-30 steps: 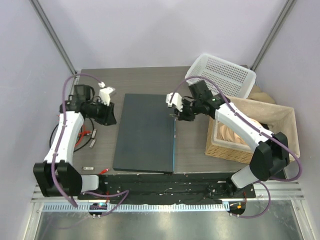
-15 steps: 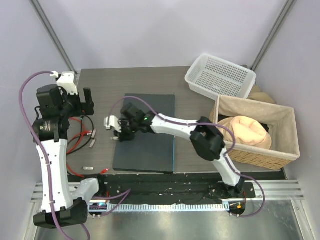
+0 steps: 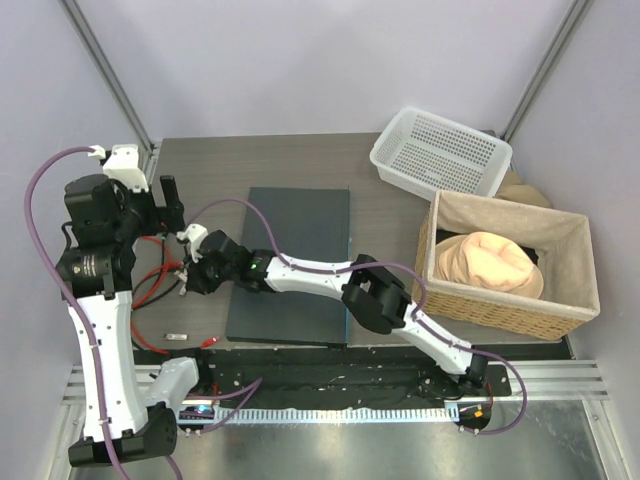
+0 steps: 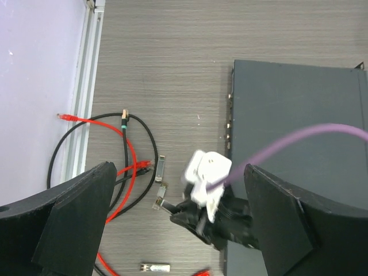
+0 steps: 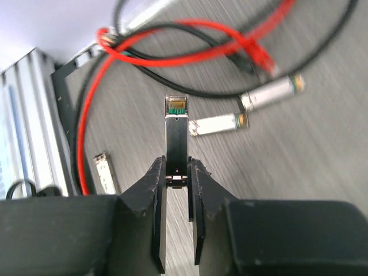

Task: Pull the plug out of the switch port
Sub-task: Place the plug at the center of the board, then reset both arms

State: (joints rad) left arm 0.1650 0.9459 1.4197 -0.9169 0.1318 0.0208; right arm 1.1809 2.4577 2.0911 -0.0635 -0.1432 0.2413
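Right pincer (image 5: 176, 167) is clenched on the plug (image 5: 176, 131), clear of the switch (image 3: 295, 260), over the bare tabletop just left of it. Switch lies mid tabletop (image 3: 300, 160). Left pincer (image 4: 177, 169) spread wide, holding nothing

Right tool (image 3: 188, 277) just beside switch (image 3: 300, 215)
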